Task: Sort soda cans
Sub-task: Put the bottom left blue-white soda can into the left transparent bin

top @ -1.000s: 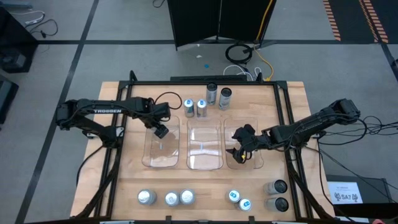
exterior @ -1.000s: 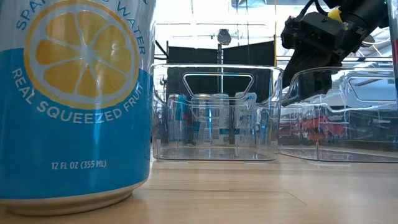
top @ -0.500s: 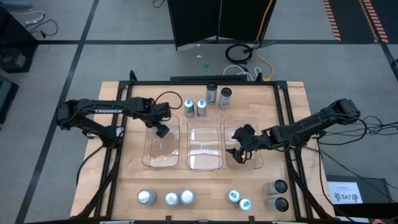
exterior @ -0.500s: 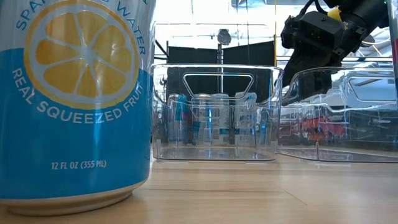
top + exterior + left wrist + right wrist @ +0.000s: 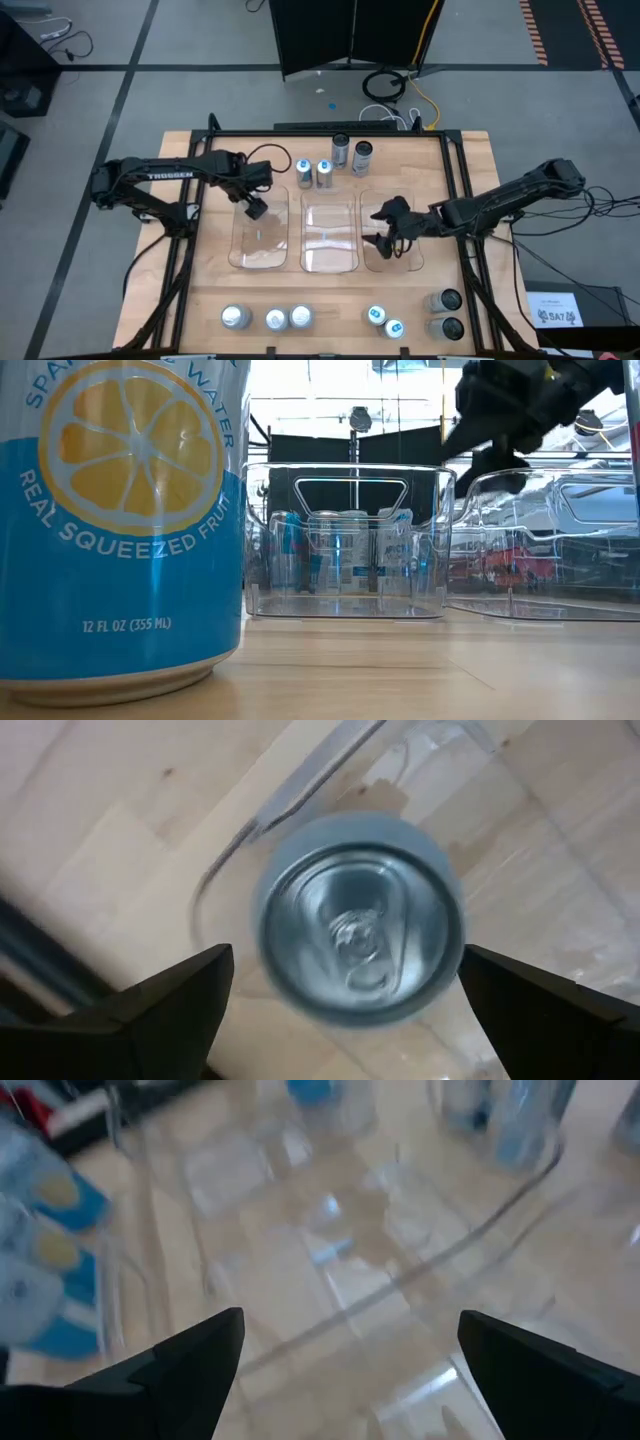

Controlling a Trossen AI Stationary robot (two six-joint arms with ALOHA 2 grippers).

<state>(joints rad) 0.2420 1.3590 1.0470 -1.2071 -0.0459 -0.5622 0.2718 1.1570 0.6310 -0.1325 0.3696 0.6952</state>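
A silver-topped soda can (image 5: 360,925) stands upright on the floor of the left clear bin (image 5: 262,252). My left gripper (image 5: 255,207) hides it in the high view. That gripper (image 5: 345,965) hangs open straight above the can and points down, one finger on either side of the can's top, apart from it. My right gripper (image 5: 384,236) is open over the right bin (image 5: 402,262), slanting down, with nothing between its fingers (image 5: 350,1365). In the low view it shows above that bin's rim (image 5: 500,435).
The centre bin (image 5: 329,240) holds nothing. At the far edge stand two blue-topped cans (image 5: 313,173) and two dark ones (image 5: 351,153). Along the near edge stand three silver-topped cans (image 5: 270,318), two blue-topped (image 5: 384,321) and two dark (image 5: 448,312). A lemon-printed can (image 5: 120,520) fills the low view's left.
My right gripper has lifted from inside the right bin to above its rim and tipped a little nearer level, staying open. My left gripper has risen slightly over the left bin.
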